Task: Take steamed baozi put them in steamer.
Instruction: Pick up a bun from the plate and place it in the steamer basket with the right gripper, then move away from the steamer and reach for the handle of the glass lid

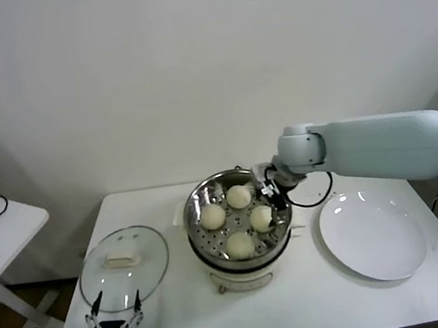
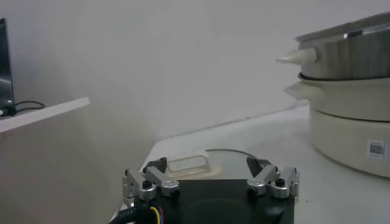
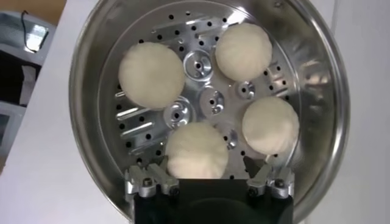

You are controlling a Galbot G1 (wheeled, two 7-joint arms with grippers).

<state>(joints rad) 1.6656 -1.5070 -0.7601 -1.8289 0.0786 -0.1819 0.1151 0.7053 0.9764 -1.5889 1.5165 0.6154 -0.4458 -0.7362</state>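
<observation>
Nearest, left hand [image 1: 112,317] idle at bench [image 1: 304,307] edge by the lid [image 1: 124,267], fingers apart. Beyond, steamer [image 1: 195,208] holds all four baozi [image 1: 240,245] on its tray. Right hand [image 1: 270,189] over right rim, fingers apart, empty; loading looks complete. Plate [image 1: 373,238] bare.
</observation>
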